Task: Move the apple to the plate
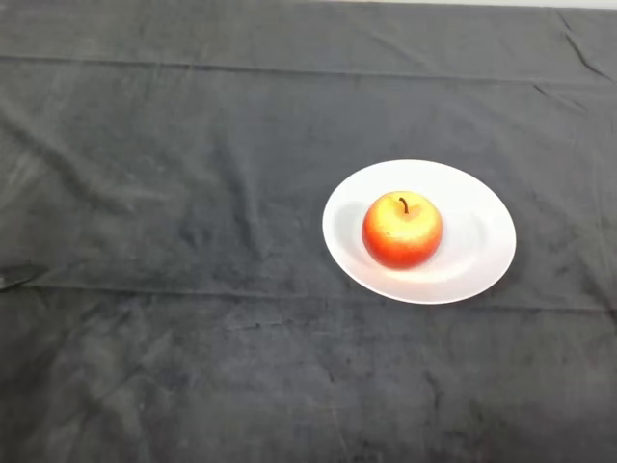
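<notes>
A red and yellow apple (pixel 402 230) with a short dark stem stands upright on a white oval plate (pixel 482 241), a little left of the plate's middle. The plate rests on the dark cloth, right of centre in the head view. A small dark sliver of my left hand (pixel 17 278) shows at the far left edge, well apart from the plate and the apple. It holds nothing that I can see.
The dark cloth (pixel 193 193) covers the whole table, with creases running across it. A pale strip of the table's far edge (pixel 482 4) shows at the top.
</notes>
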Robot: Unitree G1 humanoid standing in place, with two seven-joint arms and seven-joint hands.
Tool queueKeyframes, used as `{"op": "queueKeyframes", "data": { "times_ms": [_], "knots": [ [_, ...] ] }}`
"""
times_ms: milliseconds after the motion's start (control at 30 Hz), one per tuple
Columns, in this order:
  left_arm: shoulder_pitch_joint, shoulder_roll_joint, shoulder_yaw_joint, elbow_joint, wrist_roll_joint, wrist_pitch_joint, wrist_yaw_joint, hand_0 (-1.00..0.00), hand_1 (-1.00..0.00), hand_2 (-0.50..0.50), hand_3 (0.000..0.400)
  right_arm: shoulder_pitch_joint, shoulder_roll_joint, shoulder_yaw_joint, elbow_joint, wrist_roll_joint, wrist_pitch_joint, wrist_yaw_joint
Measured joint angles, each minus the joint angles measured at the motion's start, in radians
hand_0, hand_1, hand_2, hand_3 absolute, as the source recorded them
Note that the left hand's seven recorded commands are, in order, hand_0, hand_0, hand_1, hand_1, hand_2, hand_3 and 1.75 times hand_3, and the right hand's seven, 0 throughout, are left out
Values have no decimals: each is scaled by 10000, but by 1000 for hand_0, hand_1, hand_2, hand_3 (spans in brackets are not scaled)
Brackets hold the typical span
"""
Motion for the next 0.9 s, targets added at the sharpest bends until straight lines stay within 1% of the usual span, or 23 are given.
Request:
{"op": "queueKeyframes", "data": {
  "times_ms": [100,267,467,667,800,900],
  "knots": [
    [272,0,439,159,-147,-172,-208,0,0,0,0,0,-1,-6,0,-1,0,-9],
    [291,-3,1025,681,-422,-351,-497,0,0,0,0,0,1,2,0,-2,0,-10],
    [290,-29,1396,1090,-421,-495,-667,0,0,0,0,0,1,2,0,-2,0,-11],
    [273,-94,1618,1359,-369,-537,-682,0,0,0,0,0,1,2,0,-2,0,-12],
    [273,-369,1902,1359,-369,-536,-884,0,0,0,0,0,1,3,0,-2,0,-12],
    [273,-482,1994,1359,-354,-535,-899,0,0,0,0,0,1,3,0,-2,0,-12]
  ]
}}
